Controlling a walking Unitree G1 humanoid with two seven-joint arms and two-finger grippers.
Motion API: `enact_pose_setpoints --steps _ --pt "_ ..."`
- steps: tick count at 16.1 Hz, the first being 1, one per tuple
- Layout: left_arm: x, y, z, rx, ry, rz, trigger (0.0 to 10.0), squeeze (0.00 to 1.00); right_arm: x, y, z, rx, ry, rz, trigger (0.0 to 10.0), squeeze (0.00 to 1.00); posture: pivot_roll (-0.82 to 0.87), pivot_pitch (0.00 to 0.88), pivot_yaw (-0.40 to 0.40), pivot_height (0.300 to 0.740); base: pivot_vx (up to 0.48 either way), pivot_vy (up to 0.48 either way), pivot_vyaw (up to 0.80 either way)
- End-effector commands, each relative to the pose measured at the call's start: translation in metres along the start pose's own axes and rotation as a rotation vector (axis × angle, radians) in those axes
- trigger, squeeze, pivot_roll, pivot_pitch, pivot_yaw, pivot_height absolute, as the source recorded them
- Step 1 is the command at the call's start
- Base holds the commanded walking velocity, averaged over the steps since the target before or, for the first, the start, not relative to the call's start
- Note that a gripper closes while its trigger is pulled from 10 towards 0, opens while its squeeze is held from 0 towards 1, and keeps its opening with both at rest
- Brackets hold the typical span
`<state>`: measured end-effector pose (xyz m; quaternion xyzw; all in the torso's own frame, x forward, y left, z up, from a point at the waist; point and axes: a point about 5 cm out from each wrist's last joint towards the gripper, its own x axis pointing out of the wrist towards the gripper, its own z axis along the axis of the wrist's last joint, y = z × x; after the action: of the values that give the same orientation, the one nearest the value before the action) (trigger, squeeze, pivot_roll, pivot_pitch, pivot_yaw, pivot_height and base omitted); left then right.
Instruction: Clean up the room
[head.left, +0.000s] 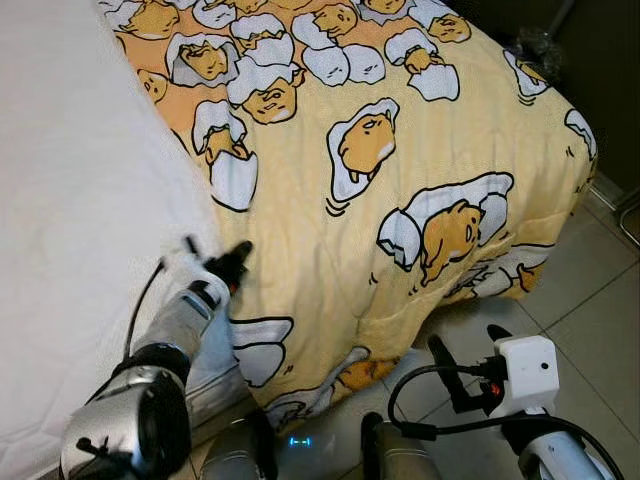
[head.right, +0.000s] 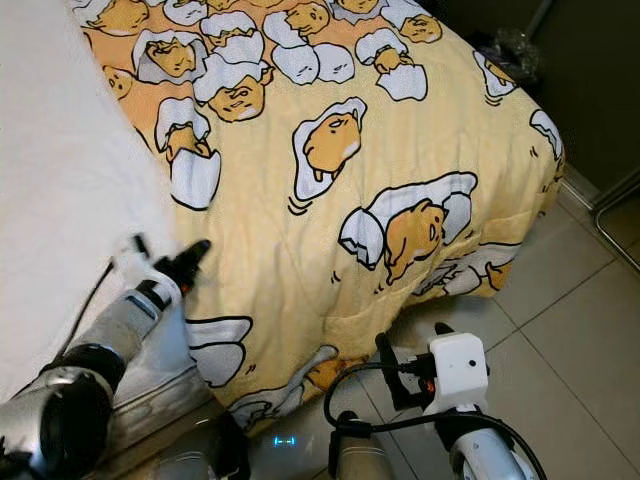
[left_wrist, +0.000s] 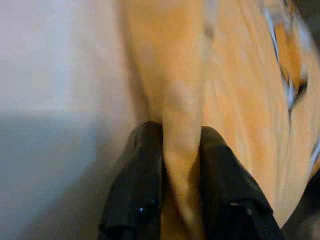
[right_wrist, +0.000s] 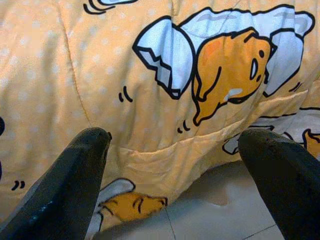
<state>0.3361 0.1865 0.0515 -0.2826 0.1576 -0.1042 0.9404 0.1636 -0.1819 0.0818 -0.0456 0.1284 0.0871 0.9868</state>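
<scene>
1. The left claw (left_wrist: 181, 150) pinches a fold of the yellow blanket (head.left: 400, 170) at its edge beside the white sheet (head.left: 70, 200) on the bed
2. The right claw (right_wrist: 175, 175) is spread wide, holding nothing, near the blanket's hanging hem above the tiled floor (head.left: 590, 310)

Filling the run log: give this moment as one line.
left gripper: shut on blanket edge by white sheet | right gripper: open, low near blanket hem over floor

The bed (head.left: 70, 200) carries a white sheet and a yellow cartoon-print quilt (head.left: 400, 180). The quilt covers the bed's right portion and hangs over its corner toward the grey tiled floor (head.left: 590, 310).
</scene>
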Motion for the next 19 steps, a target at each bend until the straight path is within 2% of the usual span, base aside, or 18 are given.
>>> enact_pose_setpoints --steps 1,2,3,5,6,7,8,19 --pt "-0.002 -0.003 -0.014 0.139 0.076 -0.031 0.0 0.00 -0.003 -0.002 -0.006 0.003 0.025 -0.009 10.0 0.00 -0.32 0.218 -0.008 0.740 0.000 0.000 0.00" --pt "-0.004 -0.005 -0.017 0.225 0.088 -0.055 0.0 0.00 -0.002 -0.001 -0.007 0.004 0.027 -0.007 10.0 0.00 -0.31 0.216 -0.006 0.740 0.000 0.000 0.00" --pt "-0.007 -0.005 -0.022 0.355 0.109 -0.074 0.0 0.00 -0.001 0.000 -0.006 0.005 0.026 -0.005 10.0 0.00 -0.31 0.214 -0.006 0.740 0.000 0.000 0.00" --pt "-0.012 -0.009 -0.030 0.658 0.145 -0.110 0.0 0.00 0.001 0.000 -0.006 0.006 0.024 -0.002 10.0 0.00 -0.31 0.213 -0.006 0.740 0.000 0.000 0.00" --pt "-0.013 -0.010 -0.031 0.732 0.150 -0.122 0.0 0.00 0.001 0.000 -0.006 0.005 0.024 -0.002 10.0 0.00 -0.31 0.213 -0.006 0.740 0.000 0.000 0.00" --pt "-0.016 -0.013 -0.034 1.004 0.171 -0.152 0.0 0.00 0.001 -0.001 -0.006 0.005 0.024 -0.002 10.0 0.00 -0.31 0.210 -0.006 0.740 0.000 0.000 0.00" --pt "-0.017 -0.013 -0.036 1.093 0.177 -0.165 0.0 0.00 0.001 -0.001 -0.007 0.005 0.024 -0.002 10.0 0.00 -0.31 0.210 -0.006 0.740 0.000 0.000 0.00" --pt "-0.017 -0.013 -0.036 1.093 0.177 -0.165 0.0 0.00 0.001 -0.001 -0.007 0.005 0.024 -0.002 10.0 0.00 -0.31 0.210 -0.006 0.740 0.000 0.000 0.00"
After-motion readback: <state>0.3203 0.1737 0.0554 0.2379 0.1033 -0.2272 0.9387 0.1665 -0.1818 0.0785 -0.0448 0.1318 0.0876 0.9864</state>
